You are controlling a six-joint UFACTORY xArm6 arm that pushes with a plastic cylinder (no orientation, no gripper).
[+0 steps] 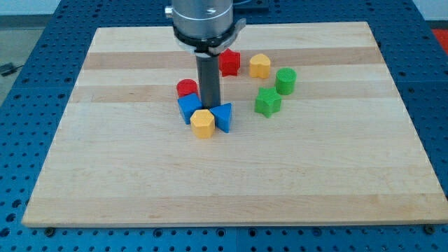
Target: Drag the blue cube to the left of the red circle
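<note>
Nearest sits the yellow block point(203, 124), flanked by the blue cube point(188, 107) and a blue triangle point(223, 116). The rod, no claw at all, plants my tip point(210, 106) just right of the cube. The red circle point(187, 88) touches the cube from behind, so it must go left and farther back.

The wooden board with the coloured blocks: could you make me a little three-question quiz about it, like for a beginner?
1. True or false: the red circle touches the blue cube.
2. How many green blocks are there?
3. My tip stands nearest which group? A) the two green blocks B) the blue cube, yellow block and blue triangle C) the red block and yellow block at the view's top

Key: 1 true; 2 two; 3 B.
</note>
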